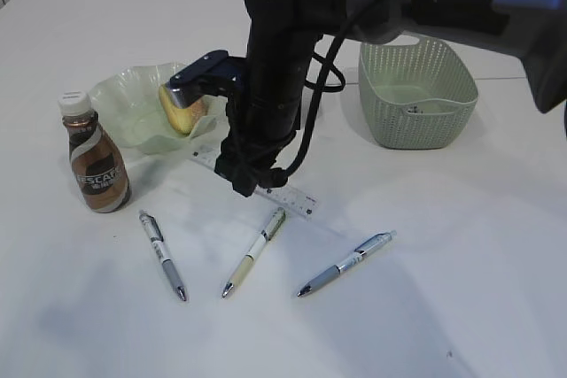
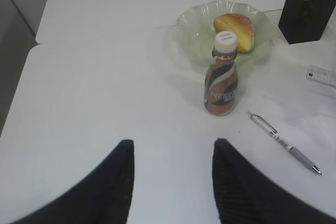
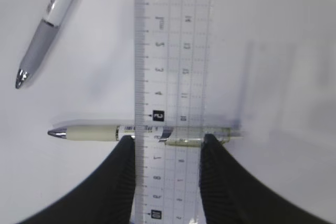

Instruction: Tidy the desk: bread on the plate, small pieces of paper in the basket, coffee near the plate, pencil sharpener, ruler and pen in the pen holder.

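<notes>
My right gripper (image 1: 244, 185) (image 3: 168, 140) is shut on the clear ruler (image 1: 292, 201) (image 3: 173, 51), one finger on each long edge, low over the table. A cream pen (image 1: 255, 250) (image 3: 89, 132) shows through the ruler. My left gripper (image 2: 173, 148) is open and empty over bare table, short of the coffee bottle (image 2: 221, 85) (image 1: 96, 157). The bread (image 1: 182, 108) (image 2: 235, 27) lies on the green plate (image 1: 124, 99) (image 2: 194, 35). The black pen holder (image 2: 310, 9) stands to the right of the plate, hidden behind the arm in the exterior view. No pencil sharpener shows.
A green basket (image 1: 416, 95) stands at the back right. Two grey pens (image 1: 164, 254) (image 1: 347, 263) lie near the front of the table. One of them also shows in the left wrist view (image 2: 286, 145), and a grey pen shows in the right wrist view (image 3: 50, 24).
</notes>
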You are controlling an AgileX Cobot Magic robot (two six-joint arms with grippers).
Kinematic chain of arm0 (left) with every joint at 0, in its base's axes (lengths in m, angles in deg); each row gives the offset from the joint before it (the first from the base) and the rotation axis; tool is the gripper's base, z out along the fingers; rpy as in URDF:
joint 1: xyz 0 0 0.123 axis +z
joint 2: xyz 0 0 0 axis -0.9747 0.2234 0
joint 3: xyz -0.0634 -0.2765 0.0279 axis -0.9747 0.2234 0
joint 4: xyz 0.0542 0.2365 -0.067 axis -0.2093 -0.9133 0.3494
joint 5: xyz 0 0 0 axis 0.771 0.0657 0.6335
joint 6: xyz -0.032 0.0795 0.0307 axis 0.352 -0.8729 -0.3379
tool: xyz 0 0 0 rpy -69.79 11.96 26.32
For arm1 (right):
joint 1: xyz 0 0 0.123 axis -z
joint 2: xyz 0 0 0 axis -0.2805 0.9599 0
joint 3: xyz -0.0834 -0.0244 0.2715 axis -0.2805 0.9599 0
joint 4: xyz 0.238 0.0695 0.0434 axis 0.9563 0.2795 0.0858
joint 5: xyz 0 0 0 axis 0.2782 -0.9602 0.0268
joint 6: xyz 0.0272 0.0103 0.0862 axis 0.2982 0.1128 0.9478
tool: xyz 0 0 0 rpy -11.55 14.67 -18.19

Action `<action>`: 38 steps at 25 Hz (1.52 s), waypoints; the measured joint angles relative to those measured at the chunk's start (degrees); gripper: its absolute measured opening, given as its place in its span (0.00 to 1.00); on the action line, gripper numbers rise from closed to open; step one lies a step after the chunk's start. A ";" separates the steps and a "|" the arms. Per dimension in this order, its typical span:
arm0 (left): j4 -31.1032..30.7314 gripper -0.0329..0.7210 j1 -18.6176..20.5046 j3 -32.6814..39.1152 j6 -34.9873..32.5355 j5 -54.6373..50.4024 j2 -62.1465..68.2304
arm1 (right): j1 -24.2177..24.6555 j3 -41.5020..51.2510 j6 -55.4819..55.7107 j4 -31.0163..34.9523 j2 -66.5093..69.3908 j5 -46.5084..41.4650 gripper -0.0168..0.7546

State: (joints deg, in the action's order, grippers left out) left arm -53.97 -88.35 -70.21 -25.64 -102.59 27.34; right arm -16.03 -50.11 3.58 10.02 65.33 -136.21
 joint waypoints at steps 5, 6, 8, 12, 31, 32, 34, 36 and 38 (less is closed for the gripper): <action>0.00 0.50 0.00 0.00 0.00 1.56 0.00 | 0.00 -3.52 0.87 0.00 0.09 -0.13 0.41; 0.00 0.50 0.00 0.00 0.00 1.67 0.00 | 0.00 -3.80 0.87 0.00 0.09 -0.13 0.41; 0.00 0.50 0.00 0.00 0.00 2.20 0.00 | 0.00 -4.29 0.96 0.00 0.09 -0.03 0.41; 0.00 0.50 0.00 0.00 0.00 2.96 0.00 | 0.00 -4.82 2.49 0.00 0.09 2.45 0.41; 0.00 0.50 0.00 0.00 0.00 4.47 0.00 | 0.00 -5.16 7.02 1.62 -10.77 17.08 0.41; 0.00 0.50 0.00 0.00 0.00 4.47 0.00 | 0.00 -5.16 7.02 1.62 -11.24 18.33 0.41; -0.21 0.50 0.00 0.00 0.00 4.47 0.00 | 0.00 -5.16 7.12 1.71 -12.09 20.43 0.41; -0.48 0.50 0.00 0.00 0.00 4.59 0.00 | 0.00 -5.16 7.12 1.71 -12.73 23.44 0.41; -0.82 0.49 0.00 0.00 0.00 4.59 0.00 | 0.00 -5.16 7.12 1.71 -13.19 25.42 0.41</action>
State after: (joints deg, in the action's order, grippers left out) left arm -54.79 -88.35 -70.21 -25.64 -98.01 27.34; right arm -16.03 -55.27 10.69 11.73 52.14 -110.79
